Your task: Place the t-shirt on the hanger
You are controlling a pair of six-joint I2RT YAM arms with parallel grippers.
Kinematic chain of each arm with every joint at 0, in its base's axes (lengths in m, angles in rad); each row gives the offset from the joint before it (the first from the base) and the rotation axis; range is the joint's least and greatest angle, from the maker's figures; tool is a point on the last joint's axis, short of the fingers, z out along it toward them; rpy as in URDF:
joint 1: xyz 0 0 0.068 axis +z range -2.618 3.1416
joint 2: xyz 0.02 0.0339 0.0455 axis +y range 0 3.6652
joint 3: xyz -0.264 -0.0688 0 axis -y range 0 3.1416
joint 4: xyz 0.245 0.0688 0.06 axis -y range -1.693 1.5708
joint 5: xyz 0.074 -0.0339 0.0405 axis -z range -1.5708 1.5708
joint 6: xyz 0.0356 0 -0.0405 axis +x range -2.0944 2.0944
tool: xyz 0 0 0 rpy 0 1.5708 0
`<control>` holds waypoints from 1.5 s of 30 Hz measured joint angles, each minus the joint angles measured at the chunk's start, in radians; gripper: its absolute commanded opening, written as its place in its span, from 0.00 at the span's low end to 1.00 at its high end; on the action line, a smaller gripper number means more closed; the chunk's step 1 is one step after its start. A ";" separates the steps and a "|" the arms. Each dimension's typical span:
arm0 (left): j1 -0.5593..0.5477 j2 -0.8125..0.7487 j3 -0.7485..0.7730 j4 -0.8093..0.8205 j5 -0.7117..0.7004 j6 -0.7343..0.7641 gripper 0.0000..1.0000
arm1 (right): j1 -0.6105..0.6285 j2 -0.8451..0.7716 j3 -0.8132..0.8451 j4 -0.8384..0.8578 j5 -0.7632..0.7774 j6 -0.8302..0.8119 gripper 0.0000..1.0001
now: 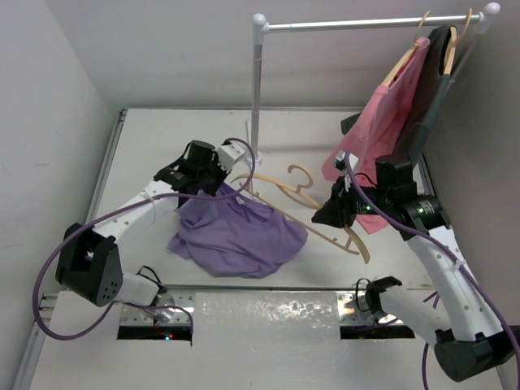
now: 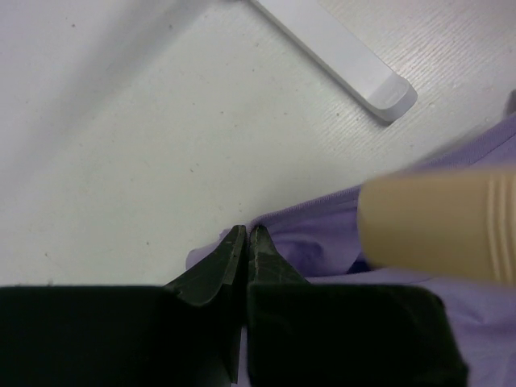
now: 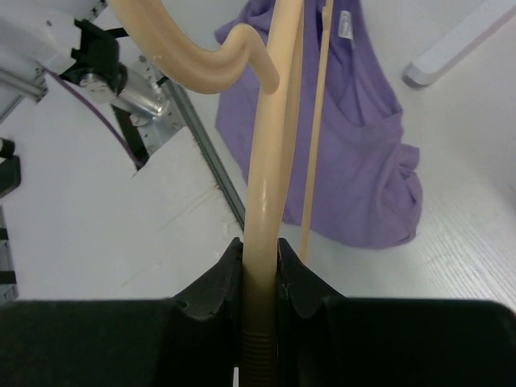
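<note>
The t-shirt (image 1: pixel 236 236) lies in a crumpled heap on the table (image 1: pixel 146 138), a little left of its middle and nearer the near edge than the far one. Its upper rim is gathered into a peak toward the left gripper (image 2: pixel 246 235). That claw's jaws are pressed together with the cloth's edge right at their tips. It appears to pinch a thin fold there, though how much fabric is caught cannot be told. The right gripper (image 3: pixel 262 262) is clamped on one arm of the hanger (image 1: pixel 302 197). The hanger is held tilted off the table just right of the heap, and its free end reaches across over the purple cloth near the left claw. The step in hand looks like threading that free end into an opening of the shirt. To do it well, the left arm would best lift its pinched edge so that one layer parts from the one below and a mouth opens. The right arm should then slide the hanger's end in low and slowly, along the opening rather than across it. The pinch seems shallow, so a tug from the hanger could pull the fabric free. The rack (image 2: pixel 355 68), whose white foot lies just beyond the left claw toward the table's far edge, should be given room.
</note>
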 measured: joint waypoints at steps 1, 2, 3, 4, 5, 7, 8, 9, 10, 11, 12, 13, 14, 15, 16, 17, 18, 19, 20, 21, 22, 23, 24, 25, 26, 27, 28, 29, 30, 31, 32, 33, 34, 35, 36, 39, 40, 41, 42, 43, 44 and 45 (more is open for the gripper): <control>0.000 0.002 0.003 -0.001 0.000 0.002 0.00 | 0.000 -0.001 -0.001 -0.005 -0.018 0.000 0.00; 0.000 0.003 0.008 0.000 0.001 0.003 0.00 | 0.000 -0.003 -0.006 -0.004 -0.031 0.000 0.00; 0.000 0.003 0.013 0.000 0.002 0.005 0.00 | 0.001 -0.005 -0.014 -0.004 -0.044 0.001 0.00; 0.000 0.003 0.019 -0.002 0.005 0.006 0.00 | 0.002 -0.006 -0.026 0.002 -0.053 0.004 0.00; 0.000 0.003 0.026 -0.001 0.009 0.009 0.00 | 0.004 -0.007 -0.040 0.013 -0.060 0.007 0.00; 0.000 0.003 0.034 -0.002 0.021 0.012 0.00 | 0.005 -0.001 -0.072 0.040 -0.071 0.021 0.00; 0.000 0.003 0.036 -0.003 0.027 0.014 0.00 | 0.006 0.008 -0.084 0.051 -0.072 0.027 0.00; 0.000 0.003 0.037 -0.005 0.035 0.018 0.00 | 0.007 0.020 -0.092 0.063 -0.072 0.031 0.00; 0.000 0.003 0.037 -0.010 0.043 0.021 0.00 | 0.010 0.038 -0.093 0.072 -0.073 0.032 0.00; 0.000 0.003 0.037 -0.015 0.050 0.023 0.00 | 0.013 0.055 -0.093 0.086 -0.073 0.034 0.00; 0.000 0.002 0.037 -0.018 0.058 0.024 0.00 | 0.013 0.073 -0.093 0.100 -0.072 0.035 0.00; 0.000 0.002 0.037 -0.020 0.064 0.024 0.00 | 0.016 0.092 -0.093 0.112 -0.072 0.035 0.00; 0.000 0.002 0.037 -0.021 0.071 0.024 0.00 | 0.019 0.107 -0.093 0.125 -0.073 0.036 0.00; 0.000 0.002 0.037 -0.023 0.078 0.024 0.00 | 0.022 0.122 -0.093 0.138 -0.073 0.036 0.00; 0.000 0.002 0.037 -0.024 0.086 0.024 0.00 | 0.027 0.137 -0.093 0.150 -0.074 0.035 0.00; 0.000 0.002 0.037 -0.025 0.094 0.024 0.00 | 0.030 0.150 -0.093 0.158 -0.074 0.035 0.00; 0.000 0.002 0.037 -0.026 0.099 0.024 0.00 | 0.035 0.162 -0.093 0.166 -0.075 0.035 0.00; 0.000 0.002 0.037 -0.029 0.106 0.024 0.00 | 0.042 0.174 -0.093 0.171 -0.075 0.034 0.00; 0.000 0.002 0.037 -0.033 0.115 0.026 0.00 | 0.050 0.186 -0.093 0.175 -0.076 0.034 0.00; 0.000 0.002 0.040 -0.041 0.126 0.032 0.00 | 0.063 0.197 -0.093 0.178 -0.076 0.032 0.00; 0.000 0.002 0.043 -0.050 0.137 0.036 0.00 | 0.074 0.207 -0.093 0.182 -0.076 0.030 0.00; 0.000 0.000 0.046 -0.058 0.152 0.045 0.00 | 0.088 0.219 -0.093 0.185 -0.076 0.026 0.00; 0.000 -0.003 0.050 -0.065 0.166 0.054 0.00 | 0.100 0.230 -0.093 0.187 -0.075 0.021 0.00; 0.000 -0.009 0.051 -0.071 0.186 0.068 0.00 | 0.112 0.241 -0.093 0.189 -0.075 0.017 0.00; 0.000 -0.018 0.051 -0.079 0.207 0.082 0.00 | 0.120 0.249 -0.093 0.191 -0.075 0.012 0.00; 0.000 -0.028 0.051 -0.087 0.229 0.096 0.00 | 0.127 0.253 -0.093 0.192 -0.075 0.008 0.00; 0.000 -0.040 0.051 -0.098 0.253 0.111 0.00 | 0.132 0.255 -0.093 0.193 -0.075 0.004 0.00; 0.000 -0.053 0.052 -0.108 0.278 0.127 0.00 | 0.137 0.254 -0.093 0.198 -0.074 0.002 0.00; 0.000 -0.066 0.053 -0.121 0.305 0.141 0.00 | 0.138 0.252 -0.093 0.204 -0.072 0.000 0.00; 0.000 -0.078 0.056 -0.133 0.334 0.157 0.00 | 0.141 0.248 -0.094 0.213 -0.067 -0.001 0.00; 0.000 -0.090 0.061 -0.148 0.362 0.168 0.00 | 0.144 0.244 -0.094 0.222 -0.057 -0.002 0.00; 0.000 -0.098 0.068 -0.161 0.385 0.177 0.00 | 0.147 0.239 -0.094 0.232 -0.042 -0.002 0.00; 0.000 -0.107 0.076 -0.172 0.404 0.184 0.00 | 0.152 0.235 -0.095 0.240 -0.027 -0.001 0.00; 0.000 -0.116 0.084 -0.181 0.423 0.189 0.00 | 0.160 0.231 -0.095 0.249 -0.008 -0.002 0.00; 0.000 -0.128 0.089 -0.187 0.439 0.189 0.00 | 0.169 0.229 -0.095 0.262 0.008 -0.002 0.00; 0.001 -0.161 0.090 -0.193 0.470 0.182 0.00 | 0.195 0.228 -0.095 0.308 0.048 -0.005 0.00; 0.001 -0.167 0.095 -0.197 0.477 0.177 0.00 | 0.209 0.228 -0.095 0.320 0.058 -0.008 0.00; 0.001 -0.170 0.106 -0.202 0.486 0.169 0.00 | 0.218 0.228 -0.095 0.331 0.068 -0.011 0.00; 0.001 -0.170 0.119 -0.204 0.495 0.158 0.00 | 0.224 0.228 -0.095 0.343 0.076 -0.013 0.00; 0.001 -0.170 0.133 -0.205 0.504 0.148 0.00 | 0.229 0.228 -0.095 0.356 0.080 -0.014 0.00; 0.001 -0.170 0.147 -0.205 0.515 0.136 0.00 | 0.233 0.228 -0.095 0.372 0.083 -0.015 0.00; 0.001 -0.170 0.161 -0.205 0.525 0.126 0.00 | 0.234 0.228 -0.095 0.390 0.085 -0.015 0.00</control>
